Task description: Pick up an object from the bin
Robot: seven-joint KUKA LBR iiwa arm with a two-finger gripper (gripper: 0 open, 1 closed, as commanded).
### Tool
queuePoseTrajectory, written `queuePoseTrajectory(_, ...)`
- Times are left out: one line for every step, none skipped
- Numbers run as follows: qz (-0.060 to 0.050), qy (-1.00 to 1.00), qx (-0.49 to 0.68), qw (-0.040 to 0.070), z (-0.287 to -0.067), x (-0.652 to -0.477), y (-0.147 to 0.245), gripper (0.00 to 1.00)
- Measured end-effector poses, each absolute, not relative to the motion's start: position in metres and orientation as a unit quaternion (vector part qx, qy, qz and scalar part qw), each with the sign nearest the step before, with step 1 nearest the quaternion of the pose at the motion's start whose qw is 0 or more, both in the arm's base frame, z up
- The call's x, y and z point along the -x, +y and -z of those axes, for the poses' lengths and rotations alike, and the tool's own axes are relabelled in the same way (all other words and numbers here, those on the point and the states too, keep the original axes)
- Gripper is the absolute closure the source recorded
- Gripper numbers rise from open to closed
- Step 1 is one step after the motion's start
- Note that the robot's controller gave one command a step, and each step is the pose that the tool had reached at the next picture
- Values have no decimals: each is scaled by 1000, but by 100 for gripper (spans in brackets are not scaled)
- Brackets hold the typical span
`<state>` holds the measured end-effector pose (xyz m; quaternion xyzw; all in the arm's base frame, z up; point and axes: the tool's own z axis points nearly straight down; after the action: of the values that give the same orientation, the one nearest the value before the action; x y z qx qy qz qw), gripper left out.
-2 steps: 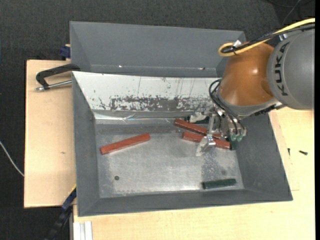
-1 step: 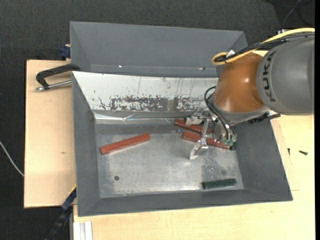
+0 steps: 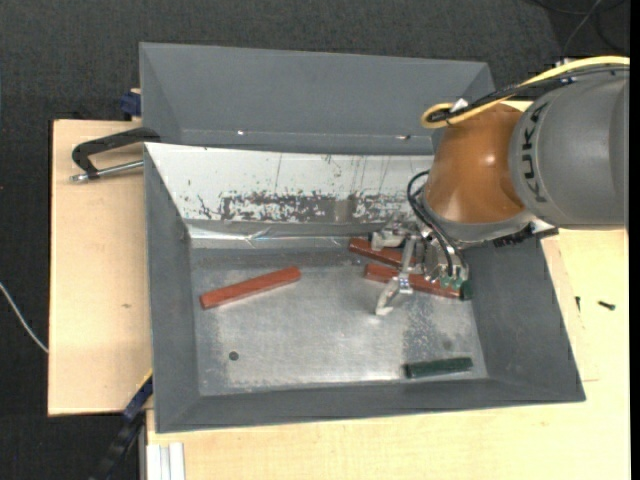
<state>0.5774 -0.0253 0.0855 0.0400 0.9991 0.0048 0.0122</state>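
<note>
Nearest of all looms the grey arm (image 3: 575, 148), reaching in from the right with its orange wrist cover (image 3: 478, 168) hanging over the bin (image 3: 300, 98). Below the cover, the gripper (image 3: 405, 283) is low in the right half of the bin, toward the back wall. From where I stand its metal parts blur into the clutter beneath, so I cannot tell whether it is set wide or narrow, or whether it has anything.

What look like two red-brown sticks lie right there. One (image 3: 368, 251) pokes out to the gripper's left, and the other (image 3: 382, 271) is just in front of it and passes under the gripper. Both run roughly left to right, dipping a little toward the front at the right end. I judge any grasp has to close across that long axis, front to back, not along it.

A third red-brown stick (image 3: 250, 288) lies well apart on the left of the floor. A dark green bar (image 3: 437, 367) rests against the front wall, near the right corner.
</note>
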Motion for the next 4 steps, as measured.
queuePoseTrajectory(-5,996,-87,10,-82,-582,-49,0)
queuePoseTrajectory(-2,997,-83,2,-77,-592,-79,100)
queuePoseTrajectory(-2,997,-83,2,-77,-592,-79,100)
queuePoseTrajectory(-1,997,-77,-1,-122,-588,-66,100)
